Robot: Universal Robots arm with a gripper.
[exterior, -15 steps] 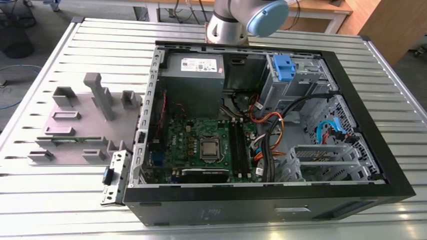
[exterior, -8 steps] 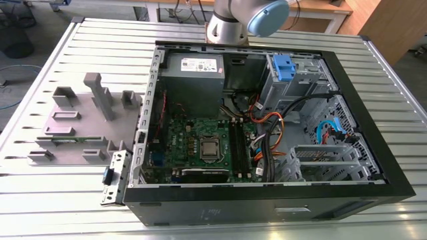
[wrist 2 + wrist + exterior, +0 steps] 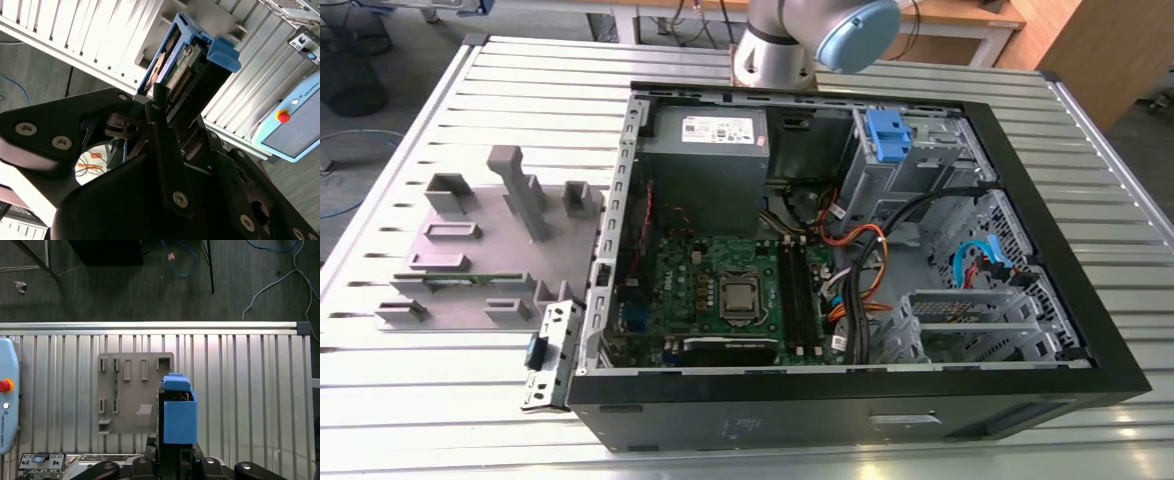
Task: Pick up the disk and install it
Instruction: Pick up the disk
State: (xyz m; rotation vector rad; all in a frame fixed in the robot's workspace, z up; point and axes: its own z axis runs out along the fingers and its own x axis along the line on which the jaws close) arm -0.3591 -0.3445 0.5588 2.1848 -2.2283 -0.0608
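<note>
Ribbed metal table (image 3: 440,100) carries an open computer case (image 3: 854,400), centre-right in the exterior view, slats showing on every side. Gripper (image 3: 167,102) clamps the disk (image 3: 179,412), raised over a grey fixture plate's (image 3: 135,390) edge.

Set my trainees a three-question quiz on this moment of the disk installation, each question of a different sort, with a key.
1. True or false: the computer case lies open, its motherboard showing.
2. Fill in: in the first wrist view, the grey fixture plate rests on the ribbed metal ____.
3. Where is the disk? A inside the computer case; B clamped in the jaws; C flat on the grey fixture plate.
Key: 1 true; 2 table; 3 B.
</note>
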